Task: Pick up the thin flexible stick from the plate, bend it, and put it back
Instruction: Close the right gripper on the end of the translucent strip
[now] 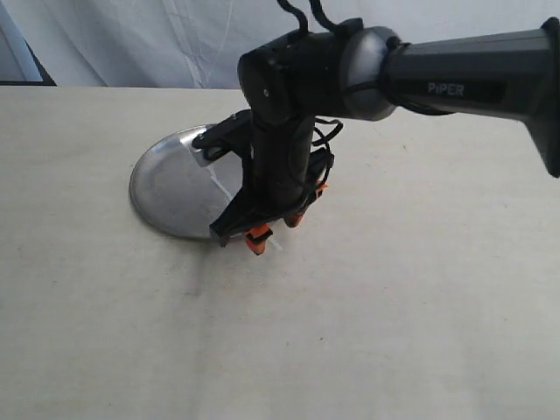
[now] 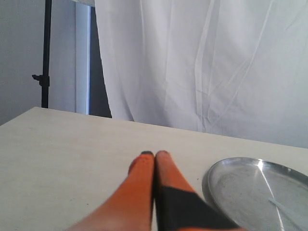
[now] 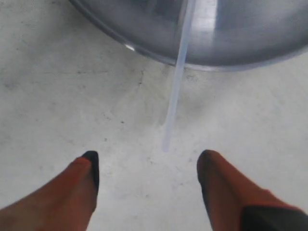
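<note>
Lower the spread right gripper (image 3: 149,163) squarely over the end of the thin flexible stick (image 3: 175,91) overhanging the plate (image 3: 144,52) toward the near edge of the table (image 3: 57,96), then pinch gently, with the left gripper (image 2: 155,154) pressed together, empty.

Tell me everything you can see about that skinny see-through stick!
The stick is a very thin, straight strip, whitish and see-through like plastic. One part lies on the shiny metal plate; the rest crosses its rim and pokes out over the pale table. Its free end points at the open right gripper, which does not touch it.
</note>
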Controlling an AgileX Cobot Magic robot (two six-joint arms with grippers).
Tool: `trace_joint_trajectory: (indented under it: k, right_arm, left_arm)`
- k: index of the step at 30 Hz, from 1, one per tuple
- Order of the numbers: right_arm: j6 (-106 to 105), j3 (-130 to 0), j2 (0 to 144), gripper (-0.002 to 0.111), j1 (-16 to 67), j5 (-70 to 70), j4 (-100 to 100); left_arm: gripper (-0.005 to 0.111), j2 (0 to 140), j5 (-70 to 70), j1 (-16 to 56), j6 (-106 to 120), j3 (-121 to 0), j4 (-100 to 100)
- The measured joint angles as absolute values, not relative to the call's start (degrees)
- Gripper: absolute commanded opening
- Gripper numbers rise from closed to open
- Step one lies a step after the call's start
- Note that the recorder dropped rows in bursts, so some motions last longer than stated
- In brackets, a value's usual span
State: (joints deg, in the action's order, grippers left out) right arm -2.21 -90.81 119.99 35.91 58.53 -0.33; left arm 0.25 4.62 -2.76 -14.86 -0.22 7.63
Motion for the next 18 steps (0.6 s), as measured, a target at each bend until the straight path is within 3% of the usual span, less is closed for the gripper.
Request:
trace_joint_trajectory:
  k: [6,14,16,18]
  right_arm:
    - [-1.6,-90.8,121.9,0.059,36.0,56.6,-0.7]
    - [-1.4,-90.8,124.8,0.049,36.0,54.6,-1.7]
    - [-1.3,-90.8,125.4,0.040,36.0,53.9,-1.7]
    - [-1.3,-90.8,125.7,0.020,36.0,53.0,-1.8]
  left_arm:
    - [0.000,0.3,4.6,-2.8,-14.9,-0.2,7.6]
    - [0.000,0.3,4.6,-2.8,-14.9,-0.2,7.6]
    - [0.000,0.3,4.6,-2.8,-14.9,-0.2,7.6]
    - [0.000,0.3,4.6,-2.8,-14.9,-0.2,7.6]
